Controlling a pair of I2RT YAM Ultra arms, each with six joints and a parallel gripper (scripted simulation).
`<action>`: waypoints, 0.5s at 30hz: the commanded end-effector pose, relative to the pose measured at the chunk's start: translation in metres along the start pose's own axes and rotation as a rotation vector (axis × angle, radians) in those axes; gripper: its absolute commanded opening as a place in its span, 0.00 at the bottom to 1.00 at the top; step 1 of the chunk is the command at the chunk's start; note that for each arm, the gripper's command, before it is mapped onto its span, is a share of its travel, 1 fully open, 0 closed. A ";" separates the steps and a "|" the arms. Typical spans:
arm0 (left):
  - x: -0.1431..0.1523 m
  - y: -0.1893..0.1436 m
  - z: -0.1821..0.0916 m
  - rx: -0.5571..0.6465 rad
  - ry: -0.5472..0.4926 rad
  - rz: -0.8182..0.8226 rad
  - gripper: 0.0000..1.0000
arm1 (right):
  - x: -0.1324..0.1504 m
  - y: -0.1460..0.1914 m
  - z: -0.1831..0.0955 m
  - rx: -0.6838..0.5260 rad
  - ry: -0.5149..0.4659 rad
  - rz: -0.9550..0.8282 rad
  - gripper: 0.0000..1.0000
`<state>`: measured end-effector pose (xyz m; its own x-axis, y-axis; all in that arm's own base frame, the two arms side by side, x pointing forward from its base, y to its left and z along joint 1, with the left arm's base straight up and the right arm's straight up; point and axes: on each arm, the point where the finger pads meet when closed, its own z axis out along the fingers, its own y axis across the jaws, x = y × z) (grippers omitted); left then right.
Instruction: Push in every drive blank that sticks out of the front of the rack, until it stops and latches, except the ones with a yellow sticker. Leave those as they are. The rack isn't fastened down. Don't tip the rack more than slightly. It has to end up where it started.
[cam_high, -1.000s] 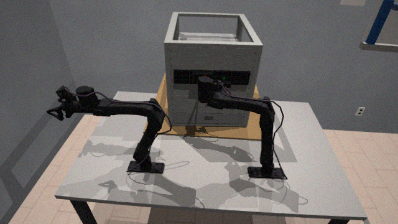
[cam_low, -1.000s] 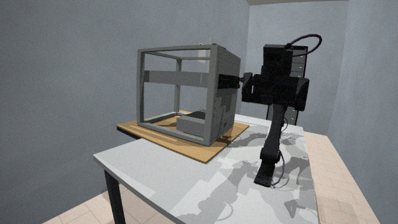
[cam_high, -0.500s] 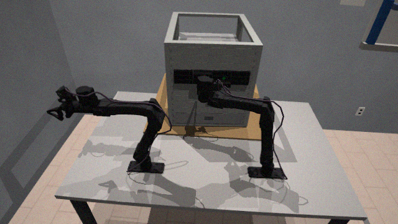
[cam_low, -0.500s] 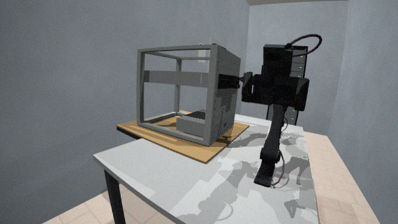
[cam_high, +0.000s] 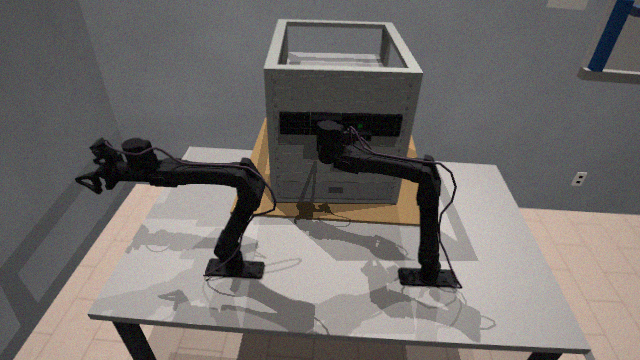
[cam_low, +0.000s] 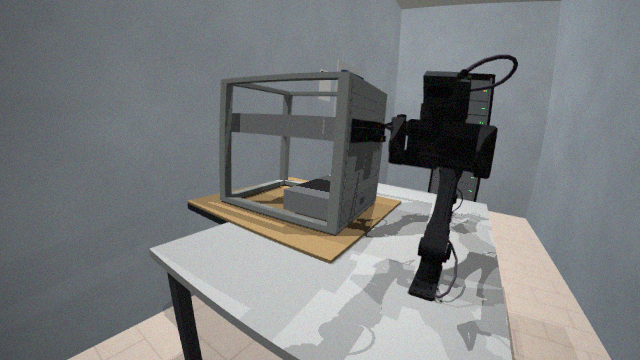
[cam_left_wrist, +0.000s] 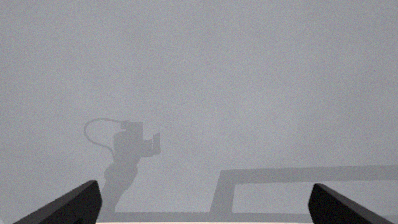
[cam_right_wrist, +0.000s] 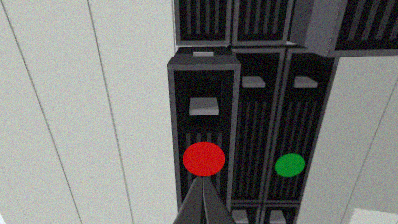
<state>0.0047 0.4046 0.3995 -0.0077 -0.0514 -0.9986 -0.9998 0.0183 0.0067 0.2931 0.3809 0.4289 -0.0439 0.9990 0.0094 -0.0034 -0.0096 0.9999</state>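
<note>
The grey rack stands upright on a tan board. In the right wrist view a dark blank with a red sticker sticks out of the front. Another blank sticks out at the top right; only part of it shows. A blank with a green sticker sits further in. My right gripper is shut and empty, its tips at the red-stickered blank's face; contact is unclear. My left gripper is open and empty, far left of the rack. No yellow sticker is visible.
The grey table carries both arm bases. The right arm reaches across the rack front and hides part of the bay row. A grey box lies inside the rack at its bottom. The left wrist view faces a wall.
</note>
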 end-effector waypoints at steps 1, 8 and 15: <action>-0.016 0.002 -0.008 -0.010 -0.052 -0.007 1.00 | 0.003 0.011 -0.005 0.000 0.018 0.008 0.00; -0.016 0.002 -0.008 -0.010 -0.052 -0.007 1.00 | 0.004 0.008 -0.002 0.003 0.017 0.000 0.00; -0.016 0.002 -0.008 -0.010 -0.052 -0.007 1.00 | 0.002 0.006 0.012 0.004 0.004 -0.003 0.00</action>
<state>0.0047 0.4046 0.3995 -0.0077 -0.0514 -0.9986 -0.9998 0.0183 0.0067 0.2985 0.3834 0.4267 -0.0441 0.9990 0.0040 -0.0016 -0.0040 1.0000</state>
